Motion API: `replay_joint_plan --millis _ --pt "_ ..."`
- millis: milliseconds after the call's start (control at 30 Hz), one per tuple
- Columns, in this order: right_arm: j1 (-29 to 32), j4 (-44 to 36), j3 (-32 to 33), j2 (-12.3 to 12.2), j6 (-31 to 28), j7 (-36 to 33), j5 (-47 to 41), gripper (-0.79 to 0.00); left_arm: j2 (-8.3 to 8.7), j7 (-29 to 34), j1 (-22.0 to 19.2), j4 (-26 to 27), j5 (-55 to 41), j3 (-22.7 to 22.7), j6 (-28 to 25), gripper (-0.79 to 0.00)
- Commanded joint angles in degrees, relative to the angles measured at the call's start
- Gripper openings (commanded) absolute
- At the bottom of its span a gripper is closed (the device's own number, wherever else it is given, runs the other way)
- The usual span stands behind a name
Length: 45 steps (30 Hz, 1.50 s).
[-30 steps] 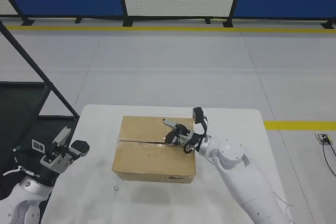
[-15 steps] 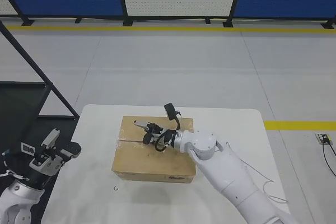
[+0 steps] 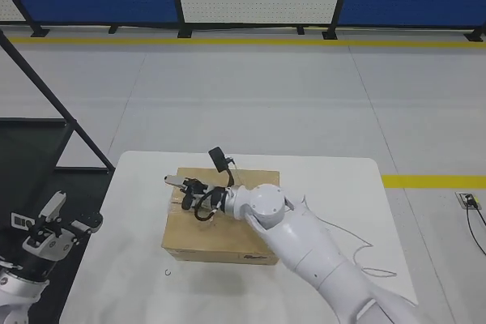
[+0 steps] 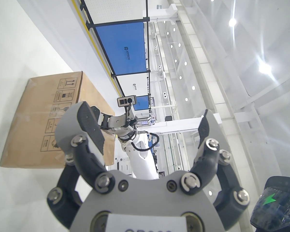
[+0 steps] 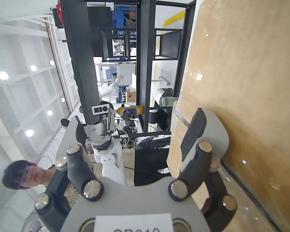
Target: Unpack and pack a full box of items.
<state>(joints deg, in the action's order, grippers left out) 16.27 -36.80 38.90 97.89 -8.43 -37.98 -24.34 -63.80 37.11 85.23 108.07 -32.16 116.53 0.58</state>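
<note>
Both spread open, right hand (image 3: pixel 178 180) slid left along box (image 3: pixel 227 231) top, left hand (image 4: pixel 145 119) drawn back

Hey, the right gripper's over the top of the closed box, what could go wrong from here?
1. The box may slide on the table: the open right gripper is low over its top near one end, and the left gripper is off beside the table, bracing nothing.
2. A finger might gouge the cardboard beside the taped seam rather than open it.
</note>
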Motion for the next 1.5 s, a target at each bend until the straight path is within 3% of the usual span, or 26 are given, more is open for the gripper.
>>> replay_joint_plan --millis 0,167,333,467,600,733,833,1033,1133,1267,1367,1467 --pt "-0.8 1.2 -0.7 1.0 -0.1 -0.1 -0.2 0.000 0.07 0.4 0.1 -0.5 -0.6 0.6 -0.2 0.000" --pt "-2.6 4.7 -1.6 3.3 -0.6 0.0 -0.8 0.000 0.18 1.2 0.3 -1.6 -2.1 1.3 -0.7 0.000" --pt "-3.5 7.4 0.2 3.8 -5.8 -1.4 -2.5 0.000 0.30 1.8 0.3 -1.8 -2.8 1.2 -0.8 0.000" --pt "-2.3 7.1 3.9 2.5 -14.0 -5.3 -5.0 0.000 0.49 2.5 -0.4 -1.7 -2.4 0.5 -0.6 0.000" --pt "0.8 4.7 9.5 -0.4 -22.6 -9.3 -6.9 0.000 0.73 3.2 -1.5 -1.5 -1.6 -0.5 0.0 0.000" --pt "7.0 -2.8 16.2 -4.3 -28.8 -11.3 -6.4 0.000 0.97 3.7 -2.7 -1.4 -0.6 -1.7 0.6 0.000" --pt "14.1 -13.0 22.1 -7.4 -29.4 -11.3 -4.0 0.000 1.14 4.1 -3.5 -1.4 0.1 -2.7 1.0 0.000" --pt "31.6 -40.0 33.8 -12.0 -20.5 -6.6 5.6 0.000 1.42 4.2 -4.7 -1.2 1.3 -4.3 1.6 0.000" --pt "38.9 -49.0 38.5 -13.2 -16.8 -2.2 9.6 0.000 1.52 4.1 -5.0 -1.3 1.5 -4.8 1.8 0.000" --pt "46.3 -54.1 43.5 -14.1 -17.2 1.8 10.4 0.000 1.61 3.8 -5.1 -1.4 1.5 -5.3 1.9 0.000" --pt "51.4 -55.4 47.3 -14.5 -20.3 9.5 14.6 0.000 1.68 3.1 -5.5 -1.6 1.3 -5.8 2.7 0.000" --pt "54.8 -55.9 47.9 -14.6 -24.7 10.7 13.7 0.000 1.66 0.7 -6.6 -2.3 1.0 -6.7 3.6 0.000"
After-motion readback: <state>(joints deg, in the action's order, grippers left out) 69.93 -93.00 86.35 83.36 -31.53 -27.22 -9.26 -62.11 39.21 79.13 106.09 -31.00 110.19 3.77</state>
